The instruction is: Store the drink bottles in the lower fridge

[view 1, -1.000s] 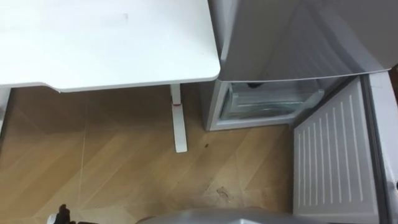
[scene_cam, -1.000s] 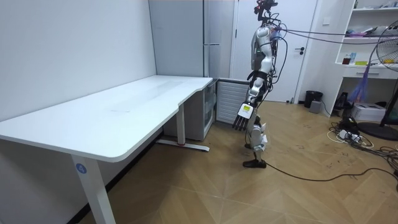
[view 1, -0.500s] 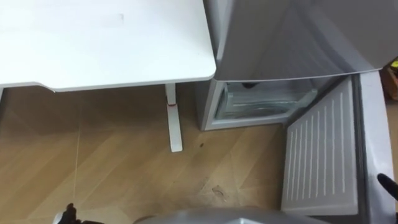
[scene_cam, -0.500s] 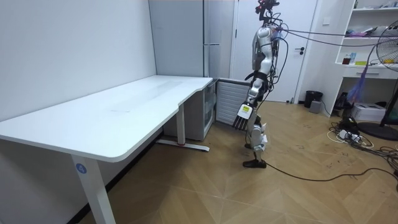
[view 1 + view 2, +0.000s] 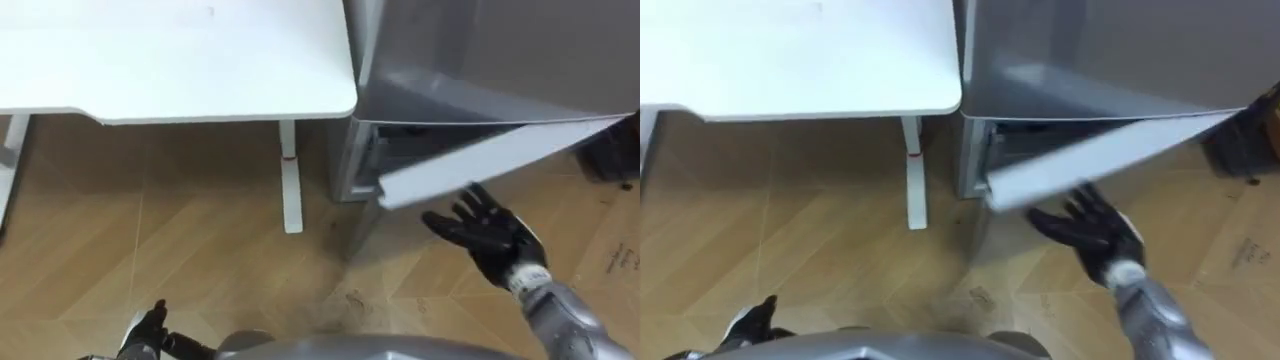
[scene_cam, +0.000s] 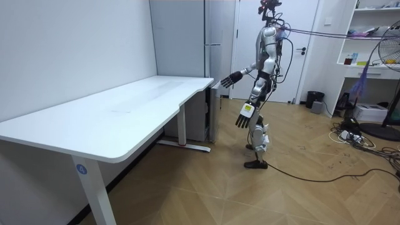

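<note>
Both spread-fingered, left hand hangs and right hand reaches beside the crosswise lower fridge door.

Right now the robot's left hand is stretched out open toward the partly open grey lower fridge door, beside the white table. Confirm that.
Wrong hand: the right hand is stretched out open toward the partly open grey lower fridge door, beside the white table. The left eye view shows its arm coming in from the lower right.

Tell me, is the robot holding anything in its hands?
Nothing is held. The right hand is spread open by the grey lower fridge door; the left hand hangs empty.
</note>
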